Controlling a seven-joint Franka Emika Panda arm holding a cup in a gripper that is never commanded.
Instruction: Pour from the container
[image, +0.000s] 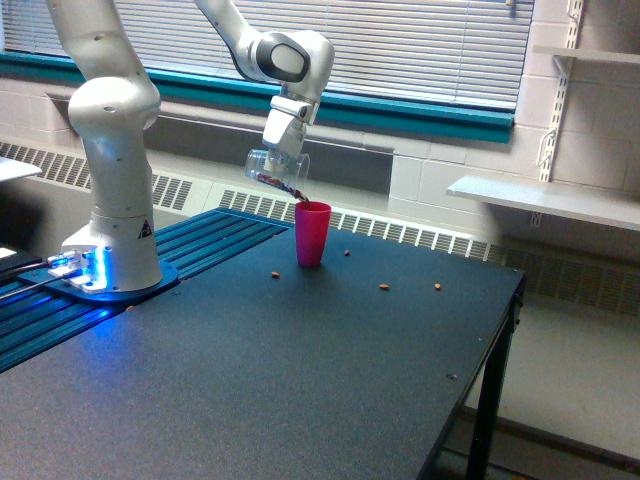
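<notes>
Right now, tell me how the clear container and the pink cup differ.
The container is transparent and tipped over in the gripper above the table; the pink cup is opaque and stands upright on the table. The container's mouth sits over the cup's rim. Both look similar in size.

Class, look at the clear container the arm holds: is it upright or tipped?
Tipped. The container lies nearly sideways in the hand, its mouth angled down over the pink cup, with dark contents at its lip.
</notes>
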